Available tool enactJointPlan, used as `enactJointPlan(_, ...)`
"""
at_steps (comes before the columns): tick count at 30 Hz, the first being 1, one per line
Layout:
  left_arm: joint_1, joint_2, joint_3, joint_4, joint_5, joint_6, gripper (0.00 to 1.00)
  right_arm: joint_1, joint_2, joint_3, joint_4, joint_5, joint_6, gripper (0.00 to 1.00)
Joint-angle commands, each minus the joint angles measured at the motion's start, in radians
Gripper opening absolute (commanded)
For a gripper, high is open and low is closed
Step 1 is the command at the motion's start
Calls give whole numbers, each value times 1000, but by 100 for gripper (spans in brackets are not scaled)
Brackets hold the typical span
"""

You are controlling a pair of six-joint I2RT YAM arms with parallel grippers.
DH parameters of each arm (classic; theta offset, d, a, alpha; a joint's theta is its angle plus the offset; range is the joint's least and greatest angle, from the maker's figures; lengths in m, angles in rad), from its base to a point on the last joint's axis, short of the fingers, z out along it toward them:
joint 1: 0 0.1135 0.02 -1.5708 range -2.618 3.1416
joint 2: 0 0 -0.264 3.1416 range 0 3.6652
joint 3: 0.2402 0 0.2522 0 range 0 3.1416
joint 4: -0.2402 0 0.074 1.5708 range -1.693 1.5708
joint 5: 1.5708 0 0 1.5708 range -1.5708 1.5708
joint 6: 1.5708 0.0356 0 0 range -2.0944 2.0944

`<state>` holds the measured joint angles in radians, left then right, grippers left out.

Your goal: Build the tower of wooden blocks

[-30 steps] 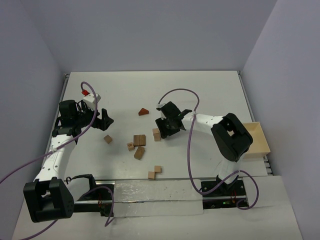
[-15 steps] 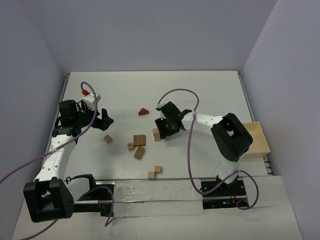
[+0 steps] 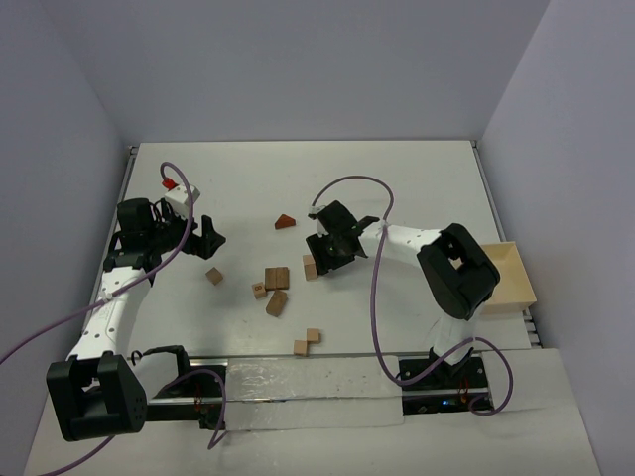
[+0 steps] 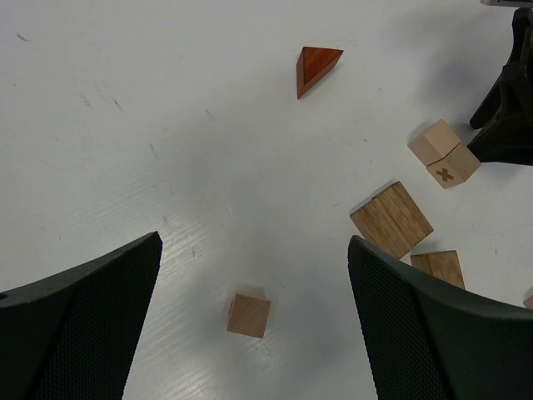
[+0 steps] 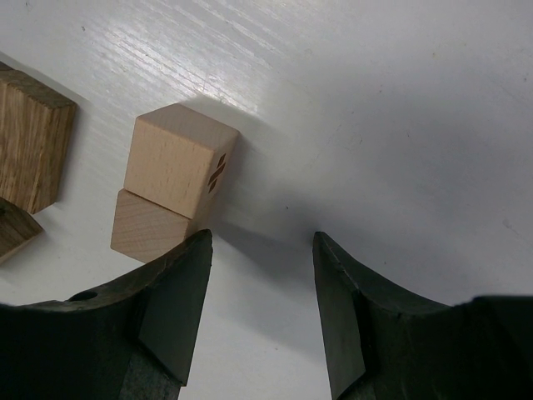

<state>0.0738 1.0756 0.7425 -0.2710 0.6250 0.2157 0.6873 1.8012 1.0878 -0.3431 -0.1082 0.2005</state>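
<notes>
No wood block tower is in view; the wooden blocks lie loose on the white table [image 3: 417,178]. Two pale cubes [image 5: 178,158] sit touching each other just beyond my right gripper's left fingertip [image 5: 193,254]. My right gripper [image 5: 260,250] is open over bare table, nothing between its fingers. It shows low at mid-table in the top view [image 3: 322,260]. My left gripper [image 4: 256,242] is wide open above a small tan cube [image 4: 250,315] that rests on the table between its fingers. A reddish-brown wedge [image 4: 316,68] lies farther off.
Darker brown blocks [image 3: 277,278] cluster between the arms, one more [image 3: 277,302] just nearer. A joined pale pair [image 3: 307,342] lies close to the front edge. A pale wooden tray [image 3: 508,283] sits off the right edge. Purple cables loop over both arms.
My right gripper has edged slightly left, closer to the two pale cubes. The left arm has not moved.
</notes>
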Motion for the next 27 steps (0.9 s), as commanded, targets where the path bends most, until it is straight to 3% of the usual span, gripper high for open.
enactJointPlan(1, 6, -3, -1, 52, 12, 8, 99, 11, 26, 18, -18, -11, 14, 59)
enactJointPlan(16, 7, -6, 17, -15, 46, 96, 98, -27, -77, -51, -51, 5, -30, 60)
enactJointPlan(20, -6, -4, 44, -113, 95, 200, 95, -52, -144, -84, -59, 14, -48, 60)
enactJointPlan(25, -104, 28, 90, -260, 70, 375, 87, -123, -241, -129, -54, -30, -54, 61)
enactJointPlan(27, -160, 55, 104, -274, 43, 428, 87, -181, -270, -126, -59, -88, -58, 69)
